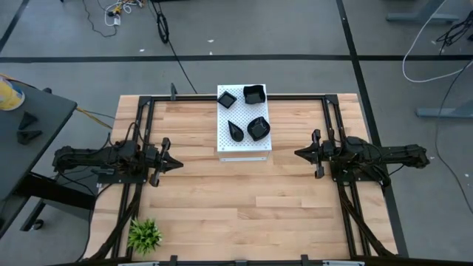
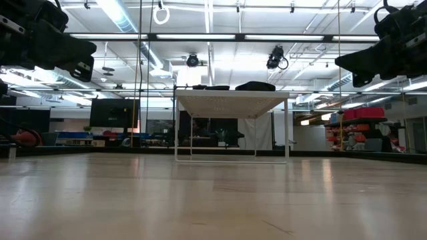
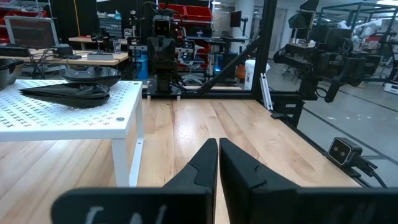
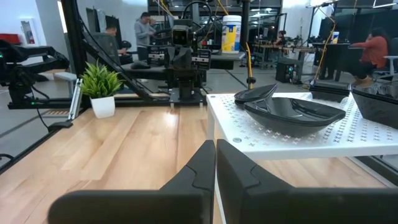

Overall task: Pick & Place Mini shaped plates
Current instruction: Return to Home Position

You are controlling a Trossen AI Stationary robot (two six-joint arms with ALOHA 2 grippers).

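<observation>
Several small glossy black mini shaped plates rest on a white perforated board [image 1: 244, 142] standing on legs at the table's far middle: a small square one [image 1: 226, 100], a deeper square one [image 1: 254, 94], a teardrop [image 1: 236, 131] and a rounded one [image 1: 259, 128]. The left wrist view shows the board [image 3: 68, 118] with plates [image 3: 81, 90] on it. A rounded plate [image 4: 292, 113] shows on the board in the right wrist view. My left gripper [image 1: 179, 164] hovers shut at the table's left, pointing level toward the right. My right gripper [image 1: 297, 154] hovers shut at the right, facing it. Both stand short of the board.
A small green plant [image 1: 145, 234] in a white pot stands at the near left corner. A black frame [image 1: 325, 96] rims the table. Bare wood lies between the grippers and toward the near edge. People [image 4: 144, 28] are in the room beyond.
</observation>
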